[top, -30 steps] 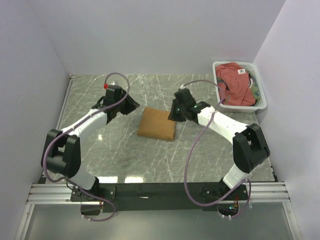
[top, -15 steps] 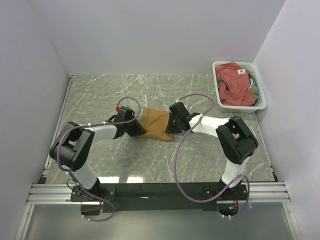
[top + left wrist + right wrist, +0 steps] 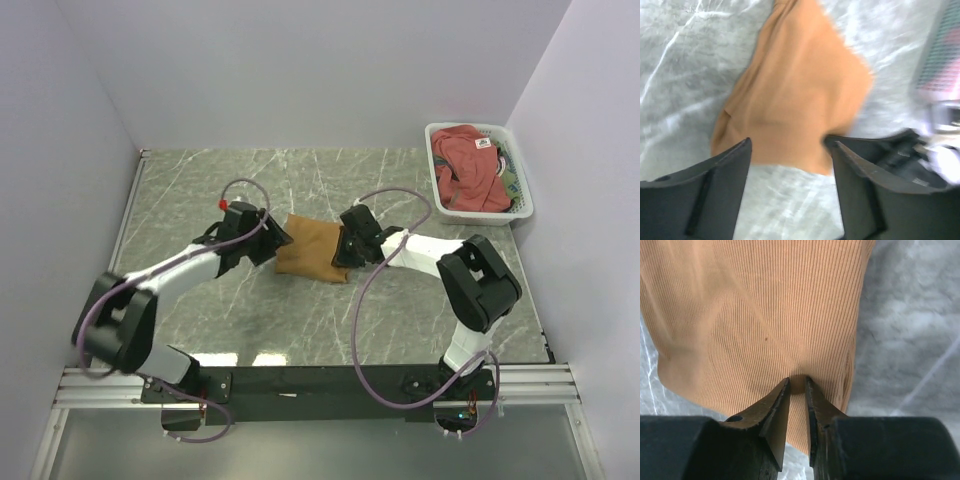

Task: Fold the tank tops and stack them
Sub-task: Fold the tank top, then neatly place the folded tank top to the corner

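The folded tan tank top (image 3: 312, 250) lies on the counter (image 3: 200, 190) between both tools. The left tool (image 3: 790, 145) stands apart at its left edge, and the right tool (image 3: 797, 380) is slightly open at its right edge. The rust-red tank top (image 3: 470, 165) sits in the basket (image 3: 475, 215) at the far right.

I'm working in a robotics lab cell, not a home. Bare white walls (image 3: 300, 70) box in a grey marble-patterned worktop (image 3: 200, 190). Both arms, left (image 3: 180, 262) and right (image 3: 430, 250), are bolted to an aluminium rail (image 3: 100, 385) and trail loose purple cables (image 3: 365, 320). A white mesh basket (image 3: 470, 214) holds a red garment (image 3: 470, 165).
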Robot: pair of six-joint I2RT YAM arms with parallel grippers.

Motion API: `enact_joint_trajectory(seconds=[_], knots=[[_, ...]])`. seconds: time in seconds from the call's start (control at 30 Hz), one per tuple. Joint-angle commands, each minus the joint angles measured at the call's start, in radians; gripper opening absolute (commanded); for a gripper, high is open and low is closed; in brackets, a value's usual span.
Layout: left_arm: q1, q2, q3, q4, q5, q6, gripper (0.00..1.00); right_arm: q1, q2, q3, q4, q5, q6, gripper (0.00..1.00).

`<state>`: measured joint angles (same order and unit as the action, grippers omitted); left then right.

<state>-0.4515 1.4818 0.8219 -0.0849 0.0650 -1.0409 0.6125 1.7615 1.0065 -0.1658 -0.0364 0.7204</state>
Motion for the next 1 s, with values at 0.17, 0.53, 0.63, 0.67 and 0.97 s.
enact_joint_trajectory(seconds=[0.17,0.53,0.63,0.67,0.97], knots=[[-0.110,-0.317,-0.260,0.008,-0.089,-0.341,0.77,0.015,-0.166,-0.114,-0.021,0.033,0.042,0.25],[-0.248,-0.207,-0.437,0.463,-0.166,-0.521,0.78,0.072,-0.165,-0.163,0.012,0.058,0.054,0.25],[-0.248,-0.135,-0.428,0.536,-0.154,-0.541,0.76,0.082,-0.126,-0.167,0.020,0.055,0.059,0.22],[-0.248,-0.118,-0.422,0.527,-0.151,-0.547,0.74,0.084,-0.120,-0.172,0.020,0.056,0.062,0.18],[-0.251,0.014,-0.343,0.384,-0.175,-0.576,0.65,0.173,-0.146,-0.215,0.074,0.012,0.120,0.13]])
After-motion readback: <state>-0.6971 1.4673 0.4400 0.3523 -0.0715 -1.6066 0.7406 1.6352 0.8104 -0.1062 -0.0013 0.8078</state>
